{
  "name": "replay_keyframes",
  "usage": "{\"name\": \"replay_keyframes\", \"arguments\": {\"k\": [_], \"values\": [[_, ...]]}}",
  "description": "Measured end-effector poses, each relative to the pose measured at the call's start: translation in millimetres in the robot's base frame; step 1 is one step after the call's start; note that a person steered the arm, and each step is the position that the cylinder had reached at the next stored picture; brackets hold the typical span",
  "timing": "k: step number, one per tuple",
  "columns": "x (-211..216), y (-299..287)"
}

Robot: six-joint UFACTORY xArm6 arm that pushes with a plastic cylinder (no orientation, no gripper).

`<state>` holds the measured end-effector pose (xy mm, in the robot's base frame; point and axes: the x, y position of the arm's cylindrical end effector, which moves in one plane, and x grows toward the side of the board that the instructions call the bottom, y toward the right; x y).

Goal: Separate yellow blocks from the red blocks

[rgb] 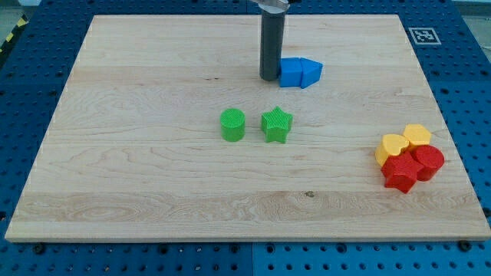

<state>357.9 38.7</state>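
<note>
Two yellow blocks sit at the view's right: a yellow heart-like block and a yellow hexagon-like block. Touching them from below are a red star-like block and a red round block. All four form one tight cluster. My tip is far from them, near the view's top centre, just left of the blue blocks.
Two blue blocks lie together beside my tip on its right. A green cylinder and a green star stand side by side at the board's centre. The wooden board lies on a blue perforated table.
</note>
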Motion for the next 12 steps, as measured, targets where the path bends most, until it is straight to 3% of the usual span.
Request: {"name": "replay_keyframes", "arguments": {"k": [1, 3, 5, 6, 7, 12], "values": [[30.3, 4.4], [39.2, 120.8], [93.3, 254.9], [129.9, 282.6], [151.1, 267.0], [153.8, 197.0]]}}
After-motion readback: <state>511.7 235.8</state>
